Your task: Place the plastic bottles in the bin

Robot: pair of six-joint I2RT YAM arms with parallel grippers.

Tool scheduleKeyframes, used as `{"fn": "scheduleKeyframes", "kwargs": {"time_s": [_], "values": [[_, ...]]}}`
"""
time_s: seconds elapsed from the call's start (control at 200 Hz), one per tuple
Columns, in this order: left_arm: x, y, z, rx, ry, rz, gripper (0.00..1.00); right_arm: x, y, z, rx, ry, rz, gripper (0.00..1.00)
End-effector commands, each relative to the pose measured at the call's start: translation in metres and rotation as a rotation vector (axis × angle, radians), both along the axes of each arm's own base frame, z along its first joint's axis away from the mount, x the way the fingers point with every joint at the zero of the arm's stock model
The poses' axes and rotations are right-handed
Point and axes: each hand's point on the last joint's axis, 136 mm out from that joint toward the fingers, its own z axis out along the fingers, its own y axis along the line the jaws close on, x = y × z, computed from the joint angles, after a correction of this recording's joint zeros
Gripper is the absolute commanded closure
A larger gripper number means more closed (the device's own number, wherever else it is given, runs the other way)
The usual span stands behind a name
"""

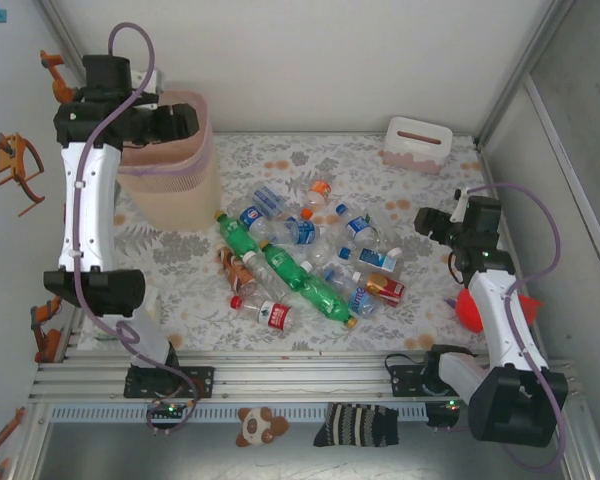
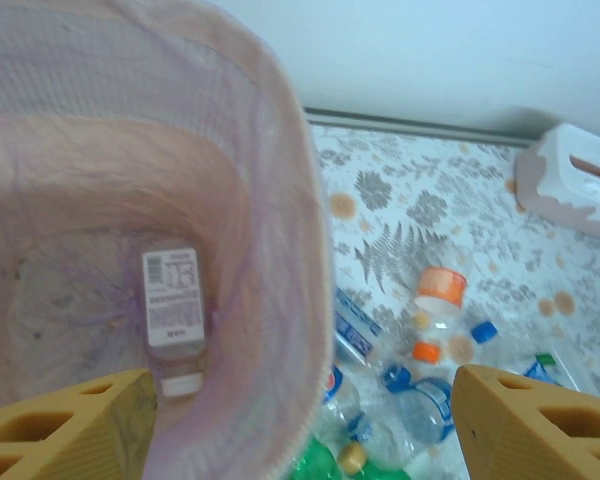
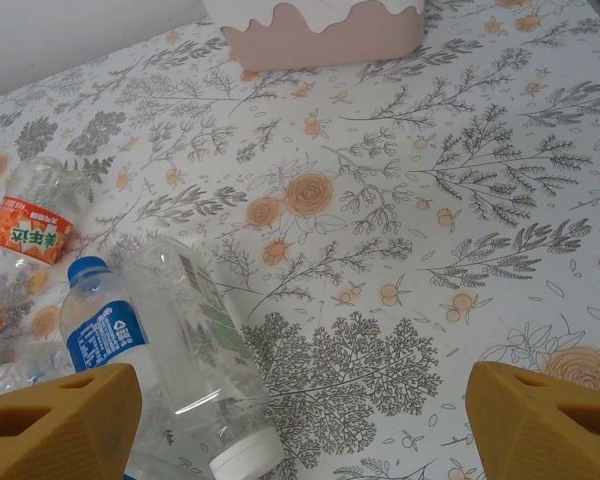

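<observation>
right gripper (image 3: 300, 428) is wide open and empty near the table (image 3: 460, 200)'s right edge, with a clear white-capped plastic bottle (image 3: 205, 340) lying just to its left, long axis slanting cap-first toward it, so probably the right arm's grab

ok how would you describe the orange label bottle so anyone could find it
From the beige bin at the far left of the table, look right to the bottle pile. At its far edge lies a small clear bottle with a bright orange label; its neighbours wear blue ones.
</observation>
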Motion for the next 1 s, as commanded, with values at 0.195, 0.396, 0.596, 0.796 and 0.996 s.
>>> {"fn": "scheduleKeyframes", "kwargs": {"time_s": [0.195,0.396,0.596,0.796,0.996], "values": [[-0.058,-0.025,-0.029,-0.040,0.051,-0.006,0.24,0.004,0.009,0.011,0.037,-0.044,0.028,0.17],[-0.089,-0.028,-0.073,-0.075,0.113,0.036,0.26,0.005,0.013,0.008,0.059,-0.036,0.043,0.17],[-0.113,-0.027,-0.136,-0.096,0.234,0.092,0.27,0.006,0.015,0.006,0.074,-0.028,0.051,0.17],[-0.123,-0.021,-0.197,-0.109,0.337,0.188,0.28,0.006,0.016,0.005,0.077,-0.026,0.053,0.17],[-0.118,-0.022,-0.243,-0.120,0.413,0.244,0.34,0.006,0.015,0.005,0.076,-0.021,0.053,0.17]]}}
